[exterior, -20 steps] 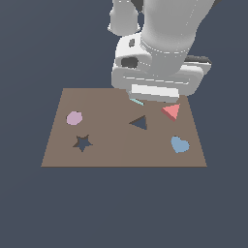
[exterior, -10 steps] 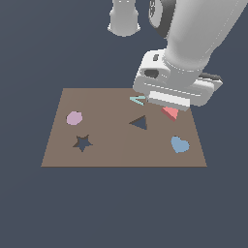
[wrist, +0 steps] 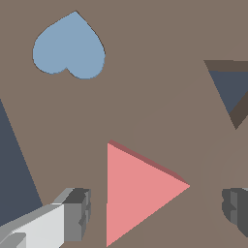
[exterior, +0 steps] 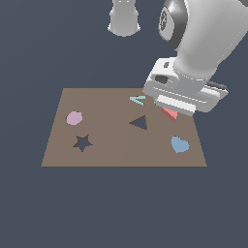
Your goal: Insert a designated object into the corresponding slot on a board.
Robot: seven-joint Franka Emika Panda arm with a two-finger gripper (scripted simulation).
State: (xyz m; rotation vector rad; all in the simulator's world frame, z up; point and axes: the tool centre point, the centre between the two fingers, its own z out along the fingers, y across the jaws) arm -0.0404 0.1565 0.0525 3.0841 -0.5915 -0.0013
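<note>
The red triangle is lying flat on the board, near the triangular slot and the blue heart. The pincer is hovering wide open, one finger on each side of the triangle and clear of it, apparently lining up for a grasp.

The arm's white wrist housing hangs low over the brown board, covering most of the salmon-red triangular block. The dark triangle slot lies just beside it, with a teal V shape, blue heart, pink disc and star cut-out elsewhere.
</note>
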